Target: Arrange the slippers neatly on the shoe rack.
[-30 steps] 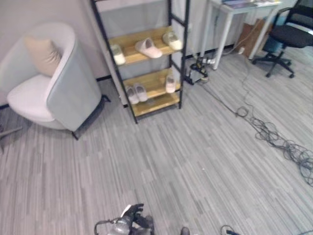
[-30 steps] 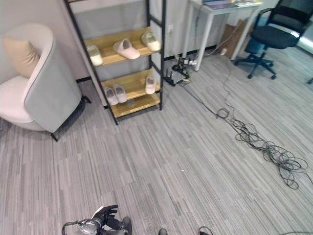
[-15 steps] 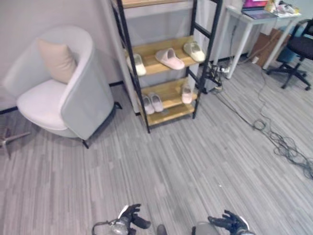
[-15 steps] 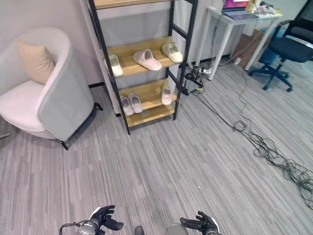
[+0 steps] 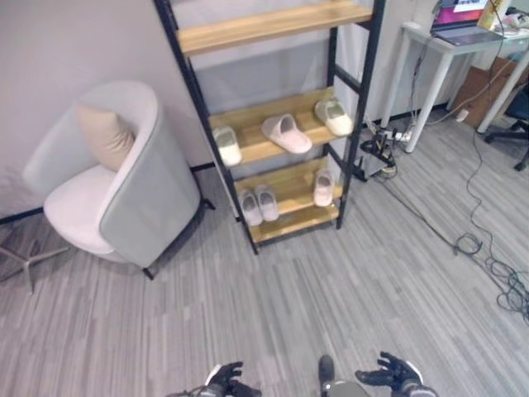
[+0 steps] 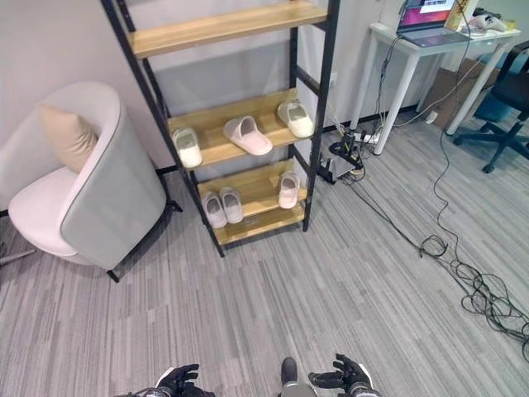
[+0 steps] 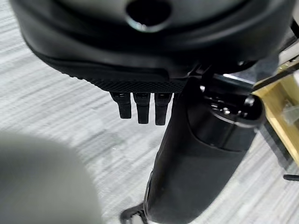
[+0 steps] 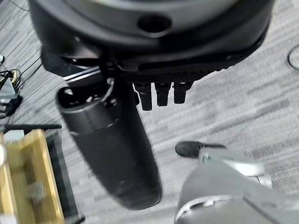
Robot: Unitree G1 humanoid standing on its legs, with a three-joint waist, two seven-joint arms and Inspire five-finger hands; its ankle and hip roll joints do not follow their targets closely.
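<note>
The shoe rack point(image 5: 354, 99) has a black frame and wooden shelves and stands against the wall ahead. Its middle shelf holds a cream slipper point(image 5: 226, 145), a pink slipper point(image 5: 286, 132) lying askew, and another cream slipper point(image 5: 334, 116). On the lower shelf a pale pair point(image 5: 258, 204) sits side by side, with a single slipper point(image 5: 323, 188) apart at the right. My left hand point(image 5: 225, 382) and right hand point(image 5: 395, 372) hang low at the bottom edge, far from the rack. Both are open with relaxed fingers point(image 7: 142, 107) and hold nothing.
A white-grey armchair point(image 5: 153, 194) with a beige cushion point(image 5: 106, 136) stands left of the rack. A white desk point(image 5: 450, 41) with a laptop is at the right, a power strip point(image 5: 382, 145) by the rack's foot. Cables point(image 6: 483, 289) trail over the carpet; an office chair point(image 6: 512, 95) stands beyond.
The whole picture has shifted, so the camera has moved: the rack now shows more centred with its top shelf in view. My right hand has come into view. The slippers lie as before.
</note>
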